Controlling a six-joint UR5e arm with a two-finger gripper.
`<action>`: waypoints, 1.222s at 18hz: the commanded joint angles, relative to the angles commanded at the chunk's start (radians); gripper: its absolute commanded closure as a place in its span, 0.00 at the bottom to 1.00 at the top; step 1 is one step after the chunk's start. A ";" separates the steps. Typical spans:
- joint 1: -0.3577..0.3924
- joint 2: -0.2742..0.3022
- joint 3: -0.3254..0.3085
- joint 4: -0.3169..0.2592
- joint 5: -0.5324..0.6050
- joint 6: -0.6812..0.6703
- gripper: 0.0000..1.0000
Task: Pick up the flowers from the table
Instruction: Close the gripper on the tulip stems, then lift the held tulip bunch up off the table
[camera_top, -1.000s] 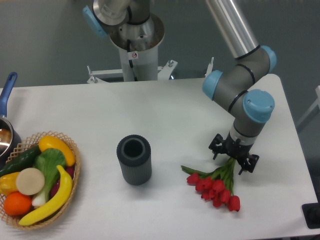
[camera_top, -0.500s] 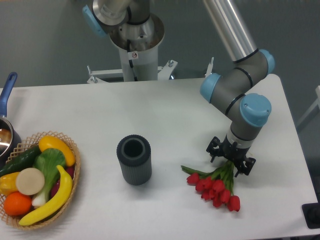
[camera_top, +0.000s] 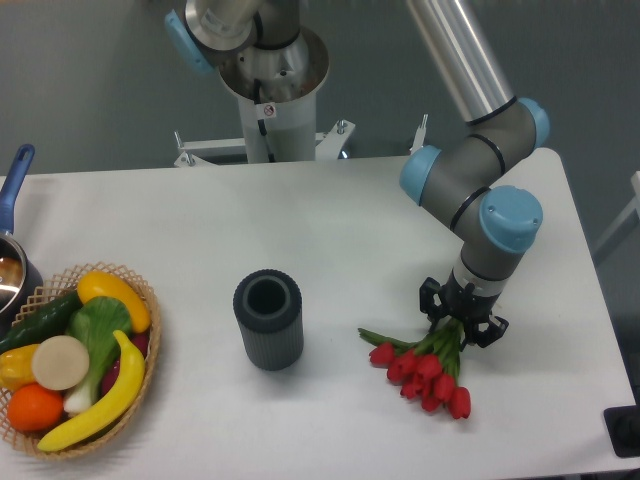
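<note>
The gripper (camera_top: 463, 322) sits in the lower right of the frame, pointing down at the table (camera_top: 330, 220), its two dark fingers still partly open, closing on the green stems of the flowers (camera_top: 428, 365); the stems run up between the fingers, and the red heads fan out below and to the left of it, toward the bottom edge of the picture. Whether the heads touch the white surface or hang just above it cannot be told.

The arm (camera_top: 480, 190) comes in from the top centre of the frame and bends over the right part of the table; its blue-capped joints stand above the gripper. The right edge of the table lies near the arm's elbow, and the front edge runs close under the red heads; a dark block (camera_top: 625, 430) shows at the bottom right corner of the frame, just off the table.

A dark cylinder (camera_top: 268, 318) stands upright in the lower middle, open end up, well apart from the flowers; bare white surface lies between them and spreads across the whole middle and upper part of the table. A basket (camera_top: 145, 345) of fruit and vegetables sits at the lower left, touching the left edge of the frame; a pot with a blue handle (camera_top: 16, 185) is just above it. The robot's base (camera_top: 270, 90) stands behind the far edge at top centre.
</note>
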 joint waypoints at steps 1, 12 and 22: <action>0.003 0.003 0.008 -0.002 -0.002 0.002 0.52; 0.020 0.072 0.051 -0.005 -0.078 -0.011 0.62; 0.103 0.169 0.071 -0.005 -0.294 -0.069 0.63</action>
